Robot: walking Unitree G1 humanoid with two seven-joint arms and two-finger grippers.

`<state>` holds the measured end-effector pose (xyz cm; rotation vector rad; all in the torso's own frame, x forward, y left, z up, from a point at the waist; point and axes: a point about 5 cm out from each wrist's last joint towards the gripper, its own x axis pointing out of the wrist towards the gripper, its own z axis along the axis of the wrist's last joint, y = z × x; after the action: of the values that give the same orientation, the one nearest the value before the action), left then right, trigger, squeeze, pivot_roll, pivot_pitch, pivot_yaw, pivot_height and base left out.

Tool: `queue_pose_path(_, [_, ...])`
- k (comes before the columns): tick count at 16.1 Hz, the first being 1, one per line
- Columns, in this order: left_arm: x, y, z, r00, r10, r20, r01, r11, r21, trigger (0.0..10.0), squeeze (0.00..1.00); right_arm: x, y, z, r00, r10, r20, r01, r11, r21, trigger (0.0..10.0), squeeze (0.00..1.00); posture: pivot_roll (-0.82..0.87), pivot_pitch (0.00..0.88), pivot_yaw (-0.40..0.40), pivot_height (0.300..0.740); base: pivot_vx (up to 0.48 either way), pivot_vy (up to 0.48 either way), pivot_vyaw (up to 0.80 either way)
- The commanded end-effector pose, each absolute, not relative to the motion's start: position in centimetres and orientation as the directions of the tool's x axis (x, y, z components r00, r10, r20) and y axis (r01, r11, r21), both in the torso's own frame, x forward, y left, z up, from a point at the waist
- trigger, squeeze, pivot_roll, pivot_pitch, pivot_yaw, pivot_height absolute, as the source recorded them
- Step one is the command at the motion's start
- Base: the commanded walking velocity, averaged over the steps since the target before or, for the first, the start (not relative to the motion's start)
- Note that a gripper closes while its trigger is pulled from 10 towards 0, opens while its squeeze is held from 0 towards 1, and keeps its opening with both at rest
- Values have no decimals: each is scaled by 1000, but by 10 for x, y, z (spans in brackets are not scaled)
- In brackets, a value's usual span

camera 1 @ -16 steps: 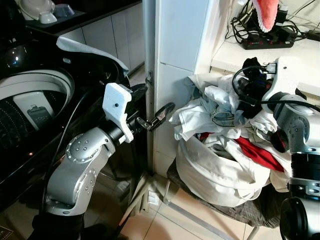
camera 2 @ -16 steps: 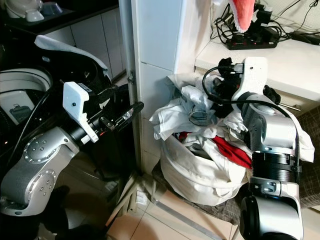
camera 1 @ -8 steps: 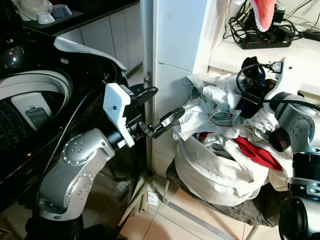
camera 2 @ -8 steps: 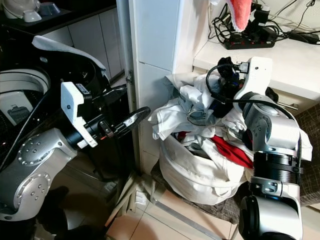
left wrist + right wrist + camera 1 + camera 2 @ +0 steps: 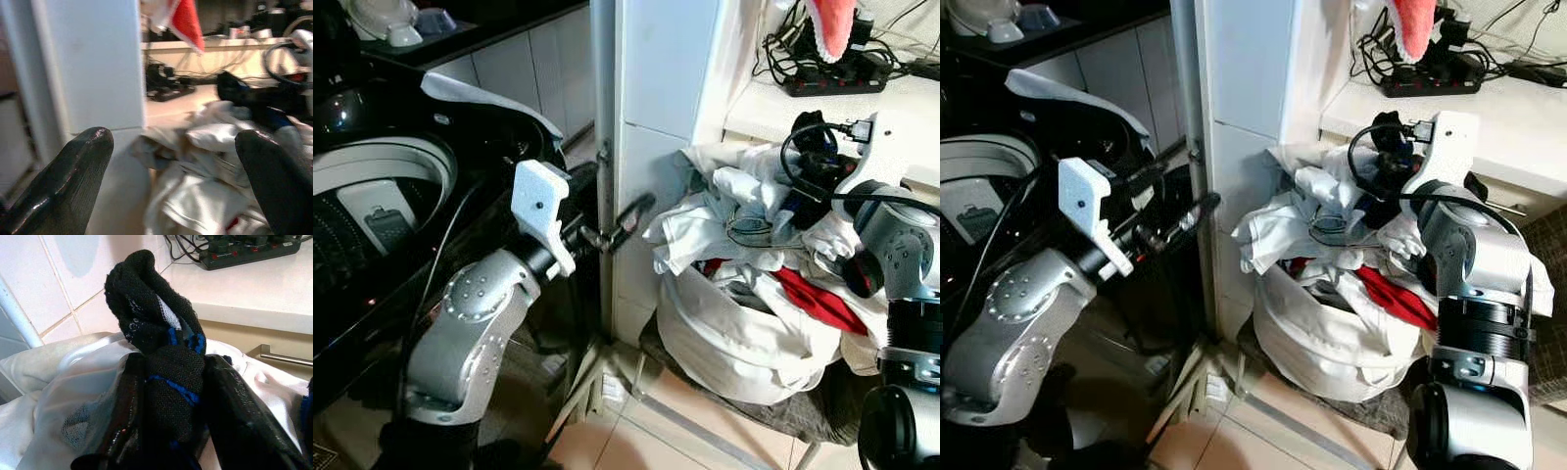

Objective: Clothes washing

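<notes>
A white laundry bag point(image 5: 734, 338) heaped with white clothes point(image 5: 700, 230) and a red garment point(image 5: 815, 302) stands on a chair by a white pillar. My right gripper point(image 5: 171, 396) sits on top of the heap, shut on a black garment with blue stripes point(image 5: 156, 328); from the head it shows at the heap's right side point(image 5: 800, 186). My left gripper point(image 5: 625, 211) hovers open in the air left of the bag, in front of the pillar, its fingers point(image 5: 73, 171) wide apart with nothing between them. The top-loading washing machine point(image 5: 382, 196) stands open at the left.
A white cloth point(image 5: 480, 93) lies on the washer's raised lid. A grey pipe point(image 5: 604, 117) runs down the white pillar point(image 5: 661, 88). On the counter at the right are a power strip with cables point(image 5: 837, 80) and a hanging red cloth point(image 5: 834, 22).
My left wrist has turned and the open gripper has drawn back slightly toward the pipe. The right gripper stays shut on the black garment on the heap.
</notes>
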<state>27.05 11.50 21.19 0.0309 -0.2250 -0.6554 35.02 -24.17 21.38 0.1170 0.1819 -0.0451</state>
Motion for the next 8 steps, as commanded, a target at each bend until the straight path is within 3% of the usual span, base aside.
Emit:
queue_pose_path(1, [275, 117, 215, 800, -566, 200, 557, 824, 103, 10000, 0, 350, -242, 222, 987, -46, -156, 66, 990, 128, 0, 0, -48, 0, -5, 740, 0, 0, 0])
queue_pose_path(2, [276, 117, 215, 786, -587, 193, 589, 806, 51, 10000, 0, 349, -243, 226, 988, -47, -145, 66, 989, 131, 0, 0, -49, 0, -4, 740, 0, 0, 0])
queue_pose_path(8, [278, 123, 232, 766, -577, 282, 586, 808, 63, 10000, 0, 334, -246, 286, 996, -56, 72, 44, 987, 154, 0, 0, -34, 0, -16, 740, 0, 0, 0])
